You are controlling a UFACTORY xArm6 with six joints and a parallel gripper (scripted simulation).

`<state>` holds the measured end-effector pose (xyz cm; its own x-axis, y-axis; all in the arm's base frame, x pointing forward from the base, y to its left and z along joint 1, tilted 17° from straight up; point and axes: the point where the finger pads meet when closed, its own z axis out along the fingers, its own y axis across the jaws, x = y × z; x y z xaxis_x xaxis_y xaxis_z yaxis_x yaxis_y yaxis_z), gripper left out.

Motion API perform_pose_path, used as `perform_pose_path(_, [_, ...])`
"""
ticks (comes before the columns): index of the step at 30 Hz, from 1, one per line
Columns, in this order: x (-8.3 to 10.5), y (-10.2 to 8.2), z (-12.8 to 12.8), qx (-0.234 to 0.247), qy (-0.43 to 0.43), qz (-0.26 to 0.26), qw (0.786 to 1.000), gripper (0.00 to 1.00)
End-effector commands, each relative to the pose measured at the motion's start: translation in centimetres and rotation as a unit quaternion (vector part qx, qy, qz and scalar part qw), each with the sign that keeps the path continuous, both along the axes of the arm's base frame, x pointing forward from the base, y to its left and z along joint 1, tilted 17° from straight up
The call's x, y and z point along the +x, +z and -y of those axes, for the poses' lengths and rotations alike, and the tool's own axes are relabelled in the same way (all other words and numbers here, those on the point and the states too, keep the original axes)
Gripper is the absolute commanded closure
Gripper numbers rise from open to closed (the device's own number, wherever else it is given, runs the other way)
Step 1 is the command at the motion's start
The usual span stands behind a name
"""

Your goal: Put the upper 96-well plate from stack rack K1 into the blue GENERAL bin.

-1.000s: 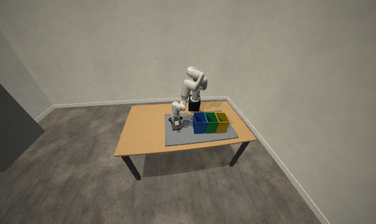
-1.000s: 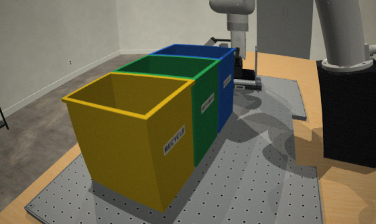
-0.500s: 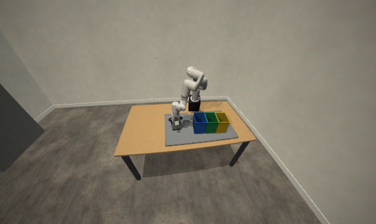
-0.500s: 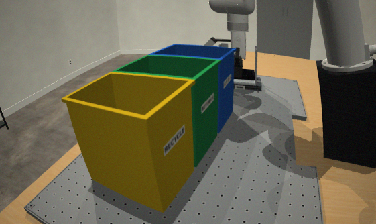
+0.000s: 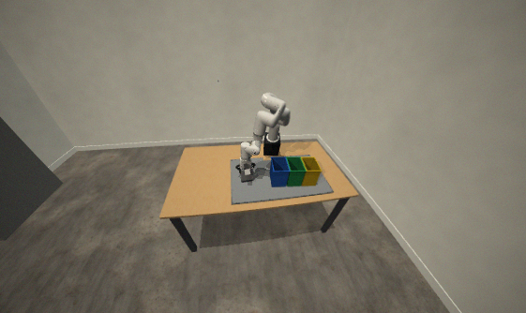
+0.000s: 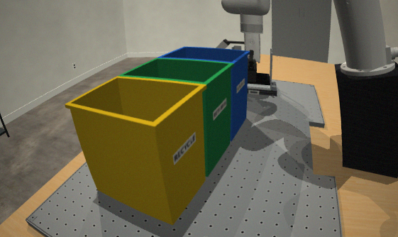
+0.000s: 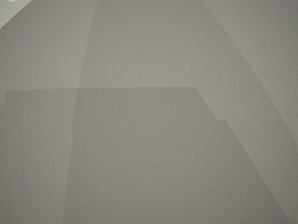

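White arm (image 5: 266, 123) folds from its black pedestal (image 6: 373, 117) up to a high elbow, then down, wrist vertical, gripper (image 5: 246, 175) pointing straight down and clamped wide on the upper plate, fingers mostly hidden.

table (image 5: 201, 187): matt light wood | plate under bins (image 6: 272, 199): dull grey metal, rows of holes | bins (image 6: 130, 156): smooth matt plastic | arm (image 5: 266, 117): glossy white
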<state>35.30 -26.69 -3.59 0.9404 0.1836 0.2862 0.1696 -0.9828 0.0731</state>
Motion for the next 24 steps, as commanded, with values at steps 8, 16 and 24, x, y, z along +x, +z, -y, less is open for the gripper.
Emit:
perform_pose_path(8, [-0.1,0.7,0.1,-0.001,0.000,0.001,1.000,1.00])
perform_pose_path(16, [-0.3,1.2,0.1,-0.001,0.000,0.001,1.000,1.00])
perform_pose_path(24, [-0.4,1.6,0.1,-0.001,0.000,0.001,1.000,1.00])
